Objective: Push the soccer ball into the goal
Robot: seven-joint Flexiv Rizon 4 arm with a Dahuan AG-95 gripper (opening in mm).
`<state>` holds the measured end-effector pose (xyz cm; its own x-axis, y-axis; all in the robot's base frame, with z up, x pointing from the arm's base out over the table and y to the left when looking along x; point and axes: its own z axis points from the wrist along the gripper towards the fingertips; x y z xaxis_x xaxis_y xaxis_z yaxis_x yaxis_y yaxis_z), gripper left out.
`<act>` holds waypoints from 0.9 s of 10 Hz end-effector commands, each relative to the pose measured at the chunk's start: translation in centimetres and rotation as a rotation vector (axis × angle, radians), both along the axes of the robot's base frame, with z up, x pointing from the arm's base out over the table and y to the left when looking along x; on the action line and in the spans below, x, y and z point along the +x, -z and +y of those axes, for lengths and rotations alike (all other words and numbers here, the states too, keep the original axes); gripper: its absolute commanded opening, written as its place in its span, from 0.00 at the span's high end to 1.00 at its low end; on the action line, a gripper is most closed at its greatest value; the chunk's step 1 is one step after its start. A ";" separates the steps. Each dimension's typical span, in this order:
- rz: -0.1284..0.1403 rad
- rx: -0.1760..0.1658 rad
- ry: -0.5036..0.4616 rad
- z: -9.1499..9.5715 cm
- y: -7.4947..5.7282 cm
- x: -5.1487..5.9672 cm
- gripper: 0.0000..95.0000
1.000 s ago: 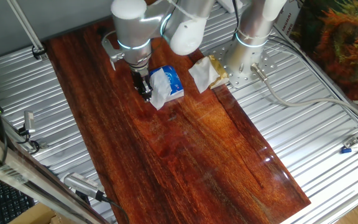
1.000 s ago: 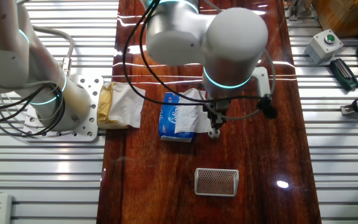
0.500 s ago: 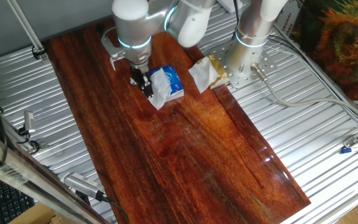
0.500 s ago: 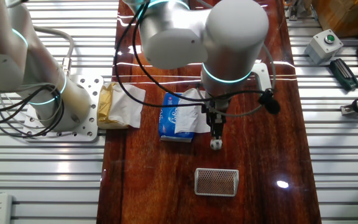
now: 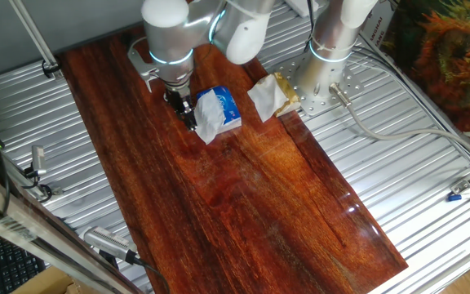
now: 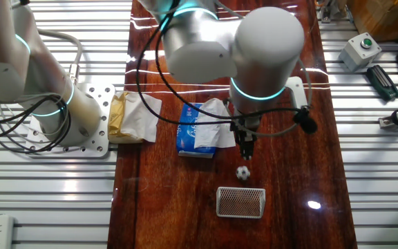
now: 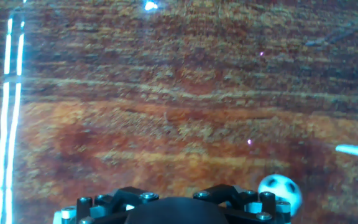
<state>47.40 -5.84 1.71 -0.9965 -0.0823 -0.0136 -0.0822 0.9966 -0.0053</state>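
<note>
The soccer ball (image 6: 243,173), tiny and white with black patches, lies on the dark wooden board just short of the goal (image 6: 240,202). The goal is a small pale frame with a mesh face near the board's end. My gripper (image 6: 246,153) points down right behind the ball, a small gap away from it. Its black fingers are wide open with nothing between them. In the hand view the ball (image 7: 280,190) shows at the lower right, beside the gripper's base. In the one fixed view my gripper (image 5: 190,121) stands beside the blue packet, and the arm hides both ball and goal.
A blue packet with white tissue (image 6: 197,130) lies close beside the gripper. Crumpled white-and-tan paper (image 6: 133,116) sits at the board's edge by the arm's base plate (image 6: 92,117). Ribbed metal table (image 6: 47,187) flanks the board on both sides.
The ball has rolled from the fingertips toward the goal. My gripper followed it the same way and now trails it by a small gap.
</note>
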 end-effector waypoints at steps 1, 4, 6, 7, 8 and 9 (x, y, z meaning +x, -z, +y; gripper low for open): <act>0.009 0.005 0.001 -0.2 -0.4 0.6 0.00; 0.002 0.001 0.006 -0.3 -0.3 0.8 0.00; -0.001 0.001 0.024 -0.5 0.2 1.2 0.20; 0.004 -0.008 0.033 -0.6 0.3 1.5 0.40; 0.006 -0.034 0.042 -0.7 0.2 2.2 0.80; 0.006 -0.038 0.047 -0.8 0.0 2.7 0.80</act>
